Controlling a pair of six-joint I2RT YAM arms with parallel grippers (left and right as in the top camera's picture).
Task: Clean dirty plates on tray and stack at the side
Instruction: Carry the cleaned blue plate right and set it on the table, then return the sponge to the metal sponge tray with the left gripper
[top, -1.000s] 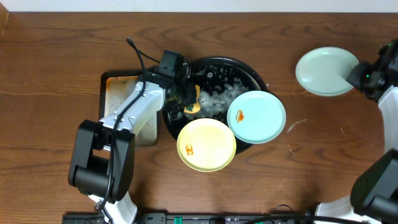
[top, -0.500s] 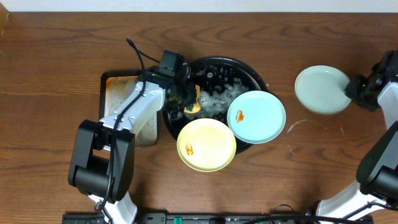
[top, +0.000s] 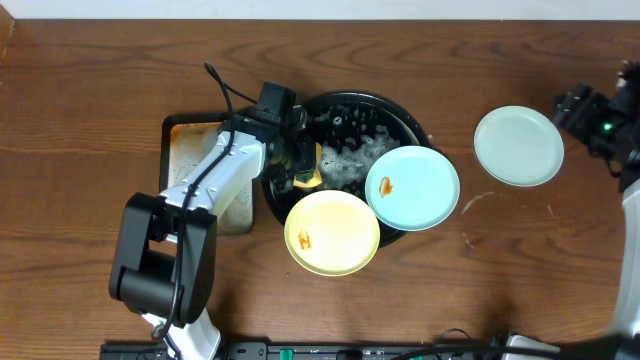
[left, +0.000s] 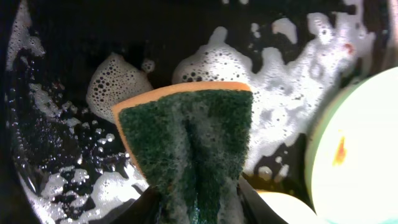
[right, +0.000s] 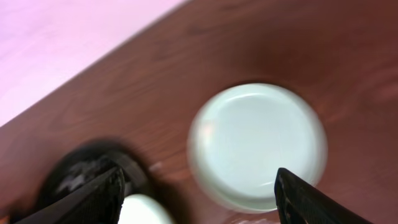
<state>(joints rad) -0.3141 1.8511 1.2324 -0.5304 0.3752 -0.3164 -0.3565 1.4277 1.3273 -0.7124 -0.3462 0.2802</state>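
The black tray holds soapy foam. A pale mint-blue plate with an orange smear rests on its right rim, and a pale yellow plate with a smear lies on its front rim. My left gripper hangs over the tray's left part, shut on a green and orange sponge that is creased between the fingers. A third mint plate, with no smear showing, lies flat on the table to the right. My right gripper is open just beyond that plate, apart from it, with nothing between its fingers.
A small rectangular rusty metal tray sits left of the black tray, partly under my left arm. Wet streaks mark the wood between the black tray and the plate on the right. The table's far edge runs along the top.
My right gripper opened and let go of the mint plate, which now lies flat on the table; the gripper drew back to the upper right. The left arm stayed put.
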